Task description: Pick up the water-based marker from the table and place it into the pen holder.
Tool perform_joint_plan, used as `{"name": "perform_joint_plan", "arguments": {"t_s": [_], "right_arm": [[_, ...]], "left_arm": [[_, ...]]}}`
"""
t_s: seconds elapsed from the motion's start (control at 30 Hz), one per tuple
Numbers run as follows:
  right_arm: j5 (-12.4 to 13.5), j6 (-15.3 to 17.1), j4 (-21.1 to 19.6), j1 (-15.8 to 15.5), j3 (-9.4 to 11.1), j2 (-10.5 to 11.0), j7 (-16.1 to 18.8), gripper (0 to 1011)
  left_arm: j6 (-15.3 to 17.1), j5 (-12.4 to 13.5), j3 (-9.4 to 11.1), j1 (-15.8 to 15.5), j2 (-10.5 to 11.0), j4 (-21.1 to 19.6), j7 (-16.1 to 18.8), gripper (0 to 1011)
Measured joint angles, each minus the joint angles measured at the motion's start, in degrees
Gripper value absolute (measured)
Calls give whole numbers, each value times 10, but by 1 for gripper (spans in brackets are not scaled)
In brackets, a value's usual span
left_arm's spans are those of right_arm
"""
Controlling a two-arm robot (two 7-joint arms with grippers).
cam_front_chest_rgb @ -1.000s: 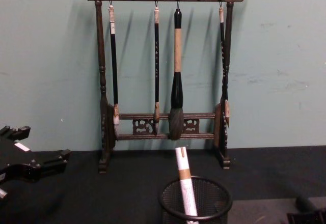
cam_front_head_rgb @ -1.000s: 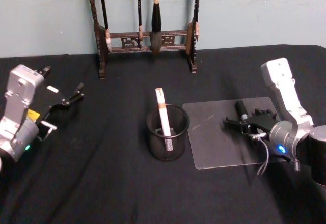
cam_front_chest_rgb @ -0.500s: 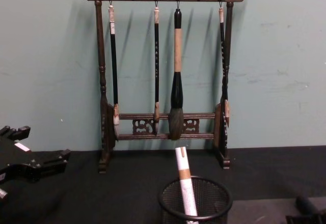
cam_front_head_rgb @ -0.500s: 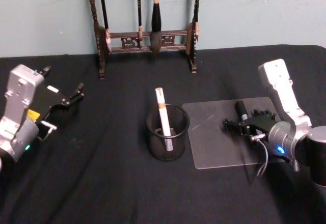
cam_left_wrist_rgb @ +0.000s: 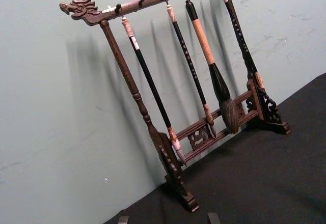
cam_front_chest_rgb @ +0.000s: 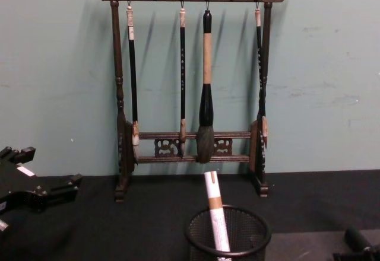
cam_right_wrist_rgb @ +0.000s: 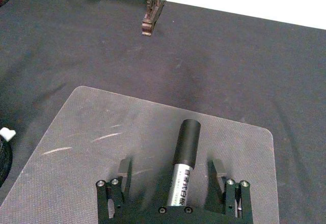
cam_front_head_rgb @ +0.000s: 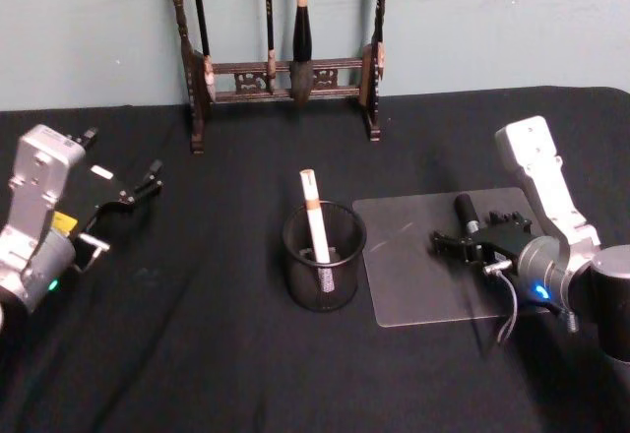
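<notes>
The water-based marker (cam_front_head_rgb: 465,211), black-capped with a printed silver barrel, lies on a clear plate (cam_front_head_rgb: 413,276) right of centre. My right gripper (cam_front_head_rgb: 477,232) hovers low over it and stands open. In the right wrist view the marker (cam_right_wrist_rgb: 185,155) lies between the two fingers (cam_right_wrist_rgb: 124,167) without touching them. The pen holder (cam_front_head_rgb: 340,285), a round black mesh cup, stands mid-table left of the plate and holds a white pen (cam_front_head_rgb: 315,221) with a tan band. My left gripper (cam_front_head_rgb: 123,209) is parked open at the far left.
A tall dark wooden brush rack (cam_front_head_rgb: 285,69) with hanging brushes stands at the back against the wall, behind the pen holder (cam_front_chest_rgb: 249,237). Black cloth (cam_front_head_rgb: 197,354) covers the whole table. The clear plate's near edge lies close to my right arm.
My right gripper has stayed over the marker, which still lies on the plate. The left arm has not moved.
</notes>
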Motion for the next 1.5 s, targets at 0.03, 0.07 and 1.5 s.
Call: {"name": "perform_joint_plan", "arguments": {"t_s": [0.03, 0.07, 1.5], "right_arm": [[0, 0, 0, 0, 0, 0, 0, 1003], [0, 0, 0, 0, 0, 0, 0, 1003], [3, 1, 0, 0, 0, 0, -1, 199]], "left_arm": [[0, 0, 0, 0, 0, 0, 0, 1001], [0, 0, 0, 0, 0, 0, 0, 1001], [0, 0, 0, 0, 0, 0, 0, 1001]]}}
